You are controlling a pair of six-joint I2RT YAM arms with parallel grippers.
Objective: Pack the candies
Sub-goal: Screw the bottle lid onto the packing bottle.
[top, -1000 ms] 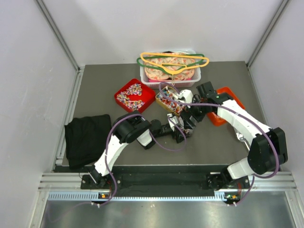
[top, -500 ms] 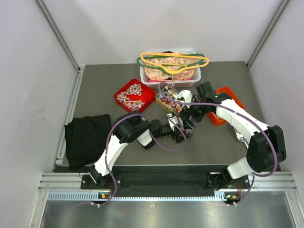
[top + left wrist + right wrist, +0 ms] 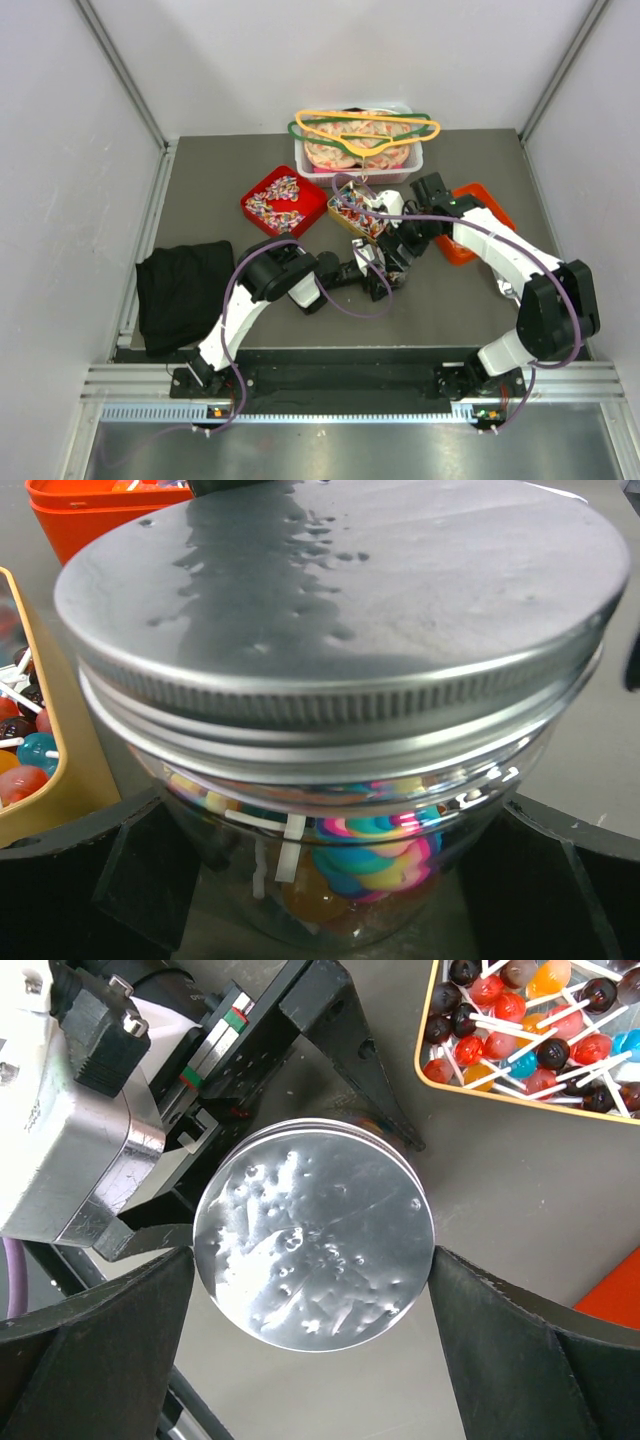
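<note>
A clear jar [image 3: 330, 830] with a silver screw lid [image 3: 315, 1235] stands mid-table [image 3: 385, 262]. Swirled and round lollipop candies [image 3: 385, 845] show through its wall. My left gripper [image 3: 335, 885] reaches in from the left. Its fingers [image 3: 120, 880] stand at the jar's sides, open around the jar. My right gripper [image 3: 311, 1260] hangs over the lid. Its fingertips [image 3: 150, 1300] touch the rim on both sides. More candies lie heaped in a red tray [image 3: 283, 200]. Lollipops fill a yellow tray [image 3: 530, 1030].
A white bin [image 3: 360, 155] with yellow and green hangers stands at the back. An orange tray [image 3: 475, 235] lies under the right arm. A black cloth [image 3: 183, 290] sits at the table's left edge. The yellow tray [image 3: 358, 212] stands just behind the jar.
My right gripper's fingers have drawn in slightly onto the lid's rim and its arm has shifted a little. The left arm and the jar have stayed put.
</note>
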